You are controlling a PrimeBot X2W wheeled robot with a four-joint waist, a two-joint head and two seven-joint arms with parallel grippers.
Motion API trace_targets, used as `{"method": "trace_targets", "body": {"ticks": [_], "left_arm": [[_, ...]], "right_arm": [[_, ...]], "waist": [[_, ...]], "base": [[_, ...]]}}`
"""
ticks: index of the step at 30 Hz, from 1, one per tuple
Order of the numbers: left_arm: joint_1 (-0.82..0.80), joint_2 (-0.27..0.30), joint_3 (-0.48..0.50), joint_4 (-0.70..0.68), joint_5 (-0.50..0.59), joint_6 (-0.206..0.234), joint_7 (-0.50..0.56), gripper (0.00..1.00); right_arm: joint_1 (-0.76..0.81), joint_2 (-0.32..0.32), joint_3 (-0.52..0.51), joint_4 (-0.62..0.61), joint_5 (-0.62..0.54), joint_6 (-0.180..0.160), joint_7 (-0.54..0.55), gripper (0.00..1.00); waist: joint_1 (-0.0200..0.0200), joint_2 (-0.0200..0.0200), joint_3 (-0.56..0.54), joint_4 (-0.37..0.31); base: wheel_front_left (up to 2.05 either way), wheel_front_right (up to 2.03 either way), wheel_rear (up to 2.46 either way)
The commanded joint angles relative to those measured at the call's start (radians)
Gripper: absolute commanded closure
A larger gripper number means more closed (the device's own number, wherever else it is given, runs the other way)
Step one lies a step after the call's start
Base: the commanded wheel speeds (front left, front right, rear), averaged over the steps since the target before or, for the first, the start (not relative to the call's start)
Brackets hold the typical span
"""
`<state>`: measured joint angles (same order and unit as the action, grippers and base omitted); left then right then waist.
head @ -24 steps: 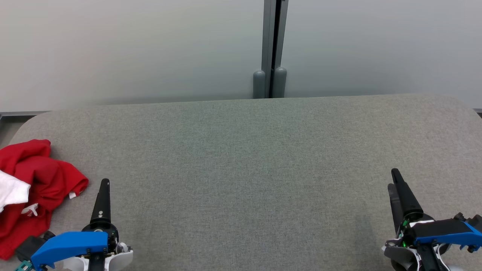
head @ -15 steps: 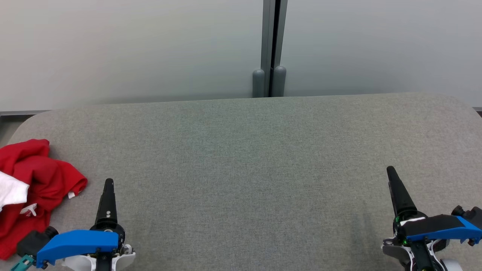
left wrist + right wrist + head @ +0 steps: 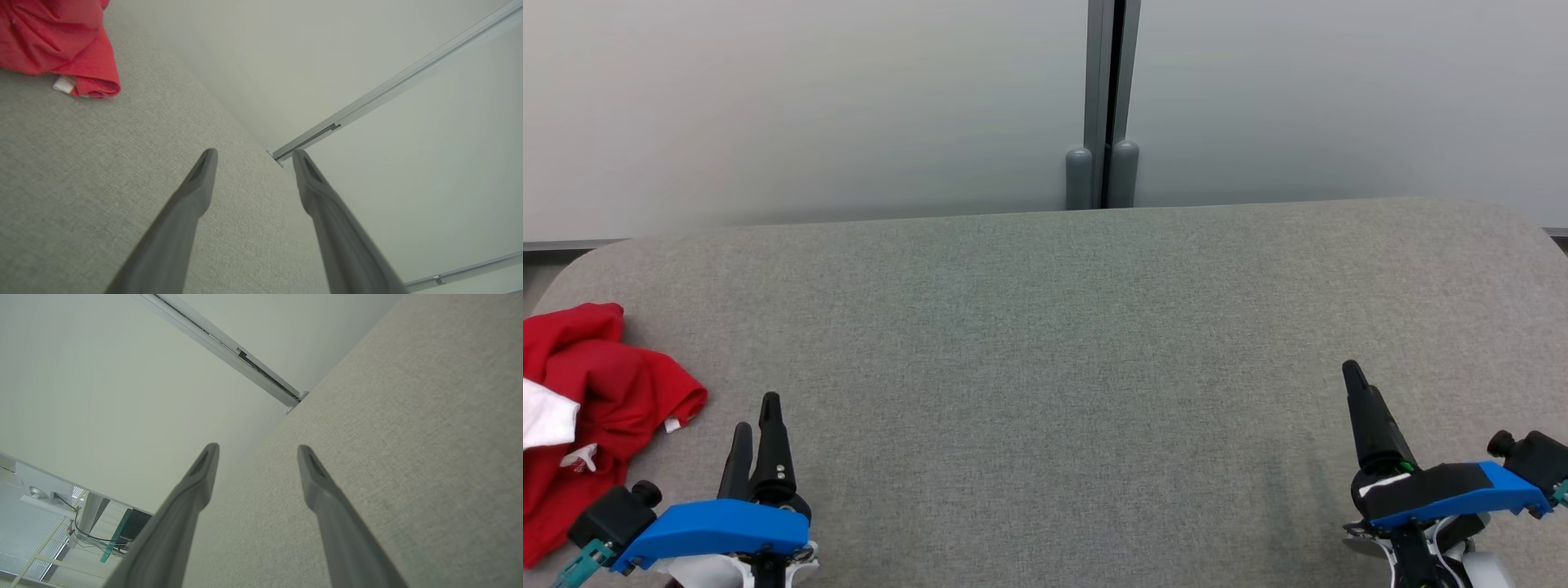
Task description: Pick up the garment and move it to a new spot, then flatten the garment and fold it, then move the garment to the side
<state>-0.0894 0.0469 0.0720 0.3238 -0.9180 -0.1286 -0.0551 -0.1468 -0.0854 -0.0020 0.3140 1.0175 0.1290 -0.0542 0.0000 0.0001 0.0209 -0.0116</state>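
The garment [image 3: 596, 416], red with a white patch [image 3: 543, 412], lay crumpled at the left end of the table [image 3: 1045, 327], toward the near side. Part of it ran past the left edge of the head view. A small white tag [image 3: 671, 425] showed at its right-hand fold. It was not flattened or folded, and nothing was touching it.

The left gripper [image 3: 756, 415] stood at the near left, just to the right of the garment and apart from it. Its fingers pointed toward the far wall. In the left wrist view the two fingers were spread with nothing between them (the garment showed in that view's upper left corner, clear of both tips).

The right gripper [image 3: 258, 448] stood at the near right, well apart from the garment. Its fingers were likewise spread and grasped nothing. In the head view one finger largely hid the other.

Whether either gripper touched the grey fabric surface could not be determined.

Beyond the far edge stood pale wall panels, joined by a grey post [image 3: 1103, 98] near the middle.
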Motion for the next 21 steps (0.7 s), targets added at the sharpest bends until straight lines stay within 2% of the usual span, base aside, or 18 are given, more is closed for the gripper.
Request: {"method": "trace_targets", "body": {"ticks": [1,21], "left_arm": [[-0.024,0.006,-0.006,-0.007,0.033,-0.002,-0.009,0.0],[0.004,0.01,-0.036,0.007,0.323,0.005,-0.072,0.0]], "right_arm": [[-0.032,-0.01,0.005,-0.007,-0.029,0.002,-0.009,0.0],[-0.025,-0.015,0.016,0.026,-0.335,0.002,-0.072,0.0]], "waist": [[0.0,-0.0001,0.0,0.0],[0.0,-0.0001,0.003,-0.009]], "base": [[0.0,0.0,0.0],[0.0,0.0,0.0]]}}
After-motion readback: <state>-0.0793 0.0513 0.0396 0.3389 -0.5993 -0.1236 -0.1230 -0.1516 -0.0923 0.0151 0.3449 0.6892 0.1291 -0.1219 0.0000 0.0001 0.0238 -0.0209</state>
